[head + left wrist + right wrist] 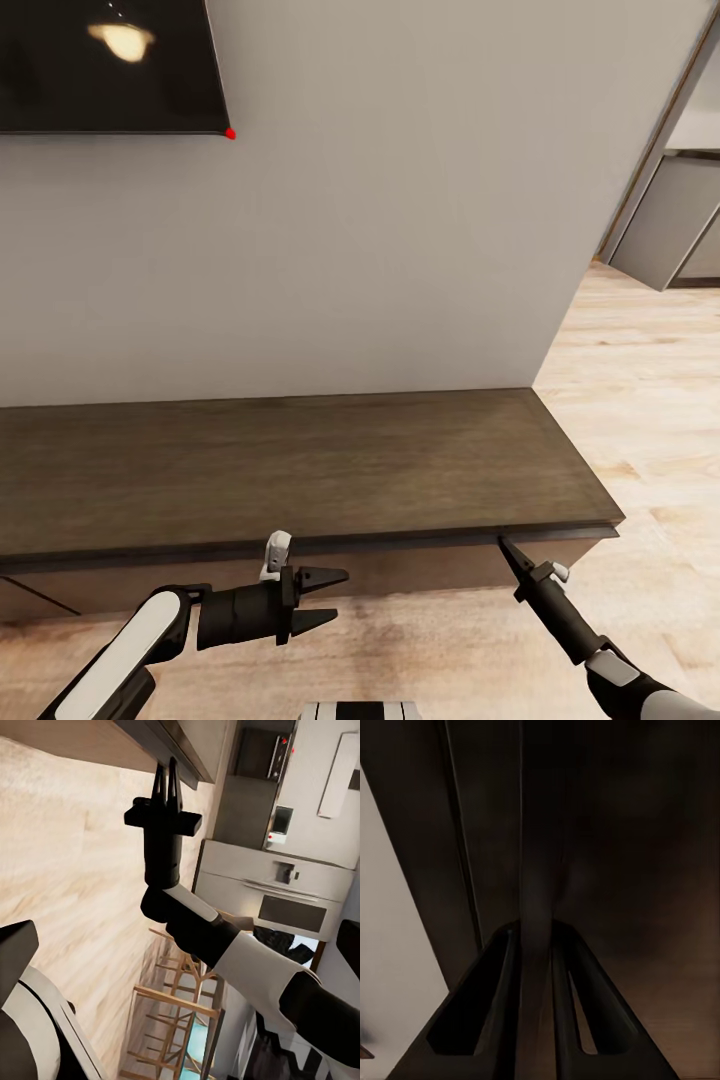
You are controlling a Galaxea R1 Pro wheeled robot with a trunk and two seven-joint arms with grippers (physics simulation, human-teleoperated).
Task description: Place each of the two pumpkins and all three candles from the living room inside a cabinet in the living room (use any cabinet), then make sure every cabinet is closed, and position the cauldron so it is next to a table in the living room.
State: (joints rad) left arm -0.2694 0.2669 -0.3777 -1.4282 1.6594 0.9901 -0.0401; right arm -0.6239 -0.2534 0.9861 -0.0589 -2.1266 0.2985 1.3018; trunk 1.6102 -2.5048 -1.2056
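The robot faced the long, low, dark-brown wooden cabinet (300, 470) that stood against the pale grey wall (400, 200), with the corner of a black wall-mounted screen (100, 60) at 11 o'clock in the head view. The right gripper (507, 552) was at 5 o'clock, its tip touching the front lip of the cabinet near the right end; in the right wrist view its two fingers (502, 1005) lay nearly together, with only a narrow slit between them, closed on the front lip and gripping it. The left wrist view showed the same pairing, the tips of that gripper (166, 784) just under the overhanging top edge. The left gripper (325, 598) hovered at 6 o'clock in front of the cabinet, jaws apart and empty, clear of the wood. The visible drawer fronts appeared flush and shut. No pumpkin, candle or cauldron was visible, and the bare top surface carried nothing. The step in hand was judged to be working a handleless drawer, either opening it to receive items or confirming closure; the frames did not settle which. The next move would call for the right fingertips to keep hold of the lip and pull straight outward, or press squarely inward, without slipping off the thin edge.
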